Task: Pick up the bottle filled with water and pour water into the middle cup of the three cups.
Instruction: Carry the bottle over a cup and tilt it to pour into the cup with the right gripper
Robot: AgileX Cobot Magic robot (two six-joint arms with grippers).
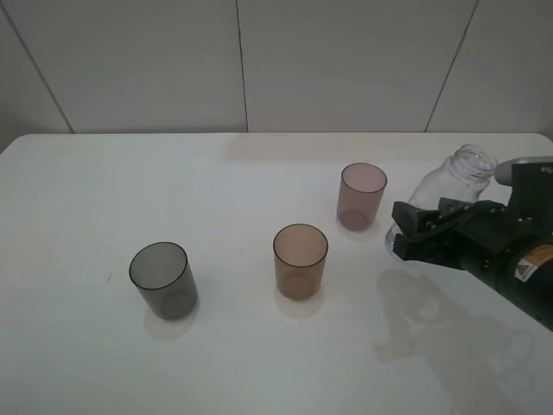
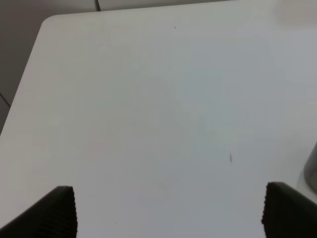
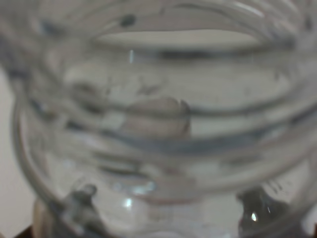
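Note:
The clear bottle (image 1: 451,183) is held in my right gripper (image 1: 408,230) at the table's right side, tilted with its mouth to the right and raised above the surface, just right of the mauve-pink cup (image 1: 361,195). In the right wrist view the bottle (image 3: 158,124) fills the frame, blurred. The amber-brown middle cup (image 1: 301,260) stands upright left of and nearer than the gripper. The smoky grey cup (image 1: 162,279) stands far left. My left gripper (image 2: 168,213) is open over bare table, and a sliver of the grey cup (image 2: 313,171) shows at the edge of its view.
The white table (image 1: 130,190) has a wall of pale panels behind it. The bottle and arm cast a shadow (image 1: 423,324) on the table below the right arm. The table's far left corner (image 2: 47,22) shows in the left wrist view.

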